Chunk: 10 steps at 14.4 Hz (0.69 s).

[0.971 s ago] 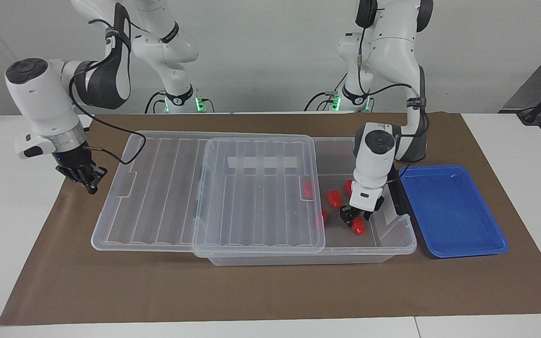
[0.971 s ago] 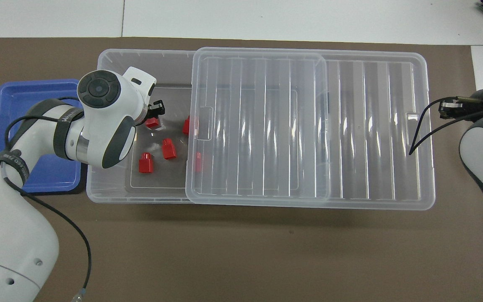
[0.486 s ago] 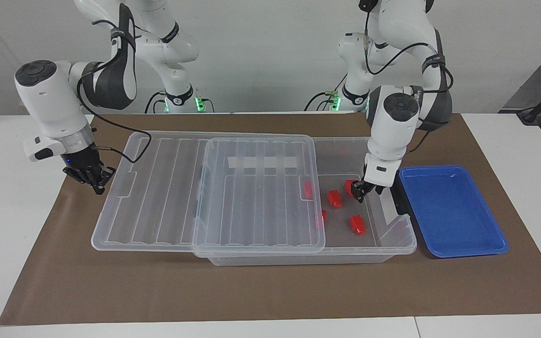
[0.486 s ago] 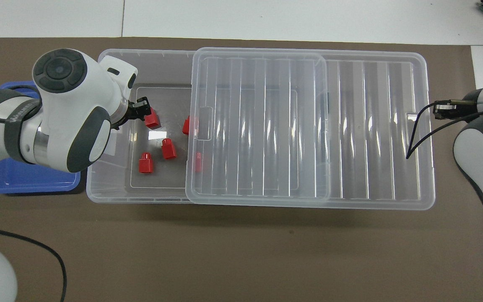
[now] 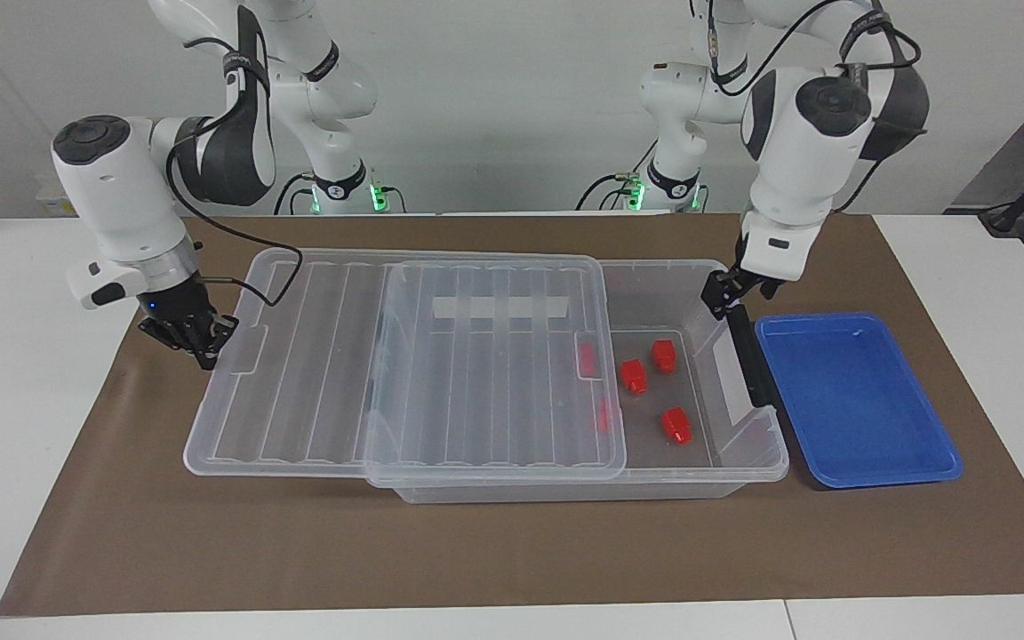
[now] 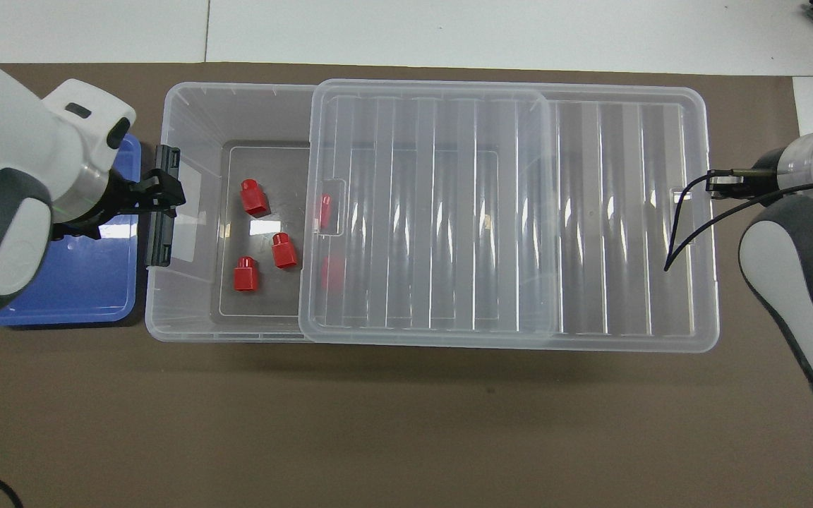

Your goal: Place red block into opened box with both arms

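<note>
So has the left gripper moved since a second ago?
Yes. The left gripper has risen out of the box, where it hung over a red block, and now sits above the black latch.

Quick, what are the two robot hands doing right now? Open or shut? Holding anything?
Left gripper: over the box's end by the latch, holding nothing; open or shut cannot be told.
Right gripper: shut, at the lid's end edge.
</note>
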Motion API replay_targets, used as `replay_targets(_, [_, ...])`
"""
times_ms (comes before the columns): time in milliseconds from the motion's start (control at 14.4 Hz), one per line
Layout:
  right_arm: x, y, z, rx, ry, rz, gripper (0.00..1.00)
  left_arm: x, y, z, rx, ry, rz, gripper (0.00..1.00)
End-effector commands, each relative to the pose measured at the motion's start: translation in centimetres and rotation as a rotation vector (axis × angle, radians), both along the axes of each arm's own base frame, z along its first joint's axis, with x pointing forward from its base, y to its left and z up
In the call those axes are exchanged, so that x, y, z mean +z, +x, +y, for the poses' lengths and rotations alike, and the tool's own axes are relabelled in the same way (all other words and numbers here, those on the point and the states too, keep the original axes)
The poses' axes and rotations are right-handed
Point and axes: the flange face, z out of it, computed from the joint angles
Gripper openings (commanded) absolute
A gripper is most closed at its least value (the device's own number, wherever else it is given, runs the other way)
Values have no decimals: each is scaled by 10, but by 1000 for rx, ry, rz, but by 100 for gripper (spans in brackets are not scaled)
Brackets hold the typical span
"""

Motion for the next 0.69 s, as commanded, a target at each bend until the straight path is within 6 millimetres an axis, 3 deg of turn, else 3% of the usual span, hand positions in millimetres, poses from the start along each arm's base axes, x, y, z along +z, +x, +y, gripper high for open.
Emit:
replay_targets(0, [0, -2, 13, 18, 18, 1, 0, 36, -20, 66, -143, -23, 24, 100])
replay_targets(208, [-1, -2, 32, 35, 24, 4, 0, 38, -23, 112, -255, -25, 28, 100])
replay_targets(624, [-7, -8, 82, 76, 38, 30, 0, 40, -25, 117, -273, -25, 32, 100])
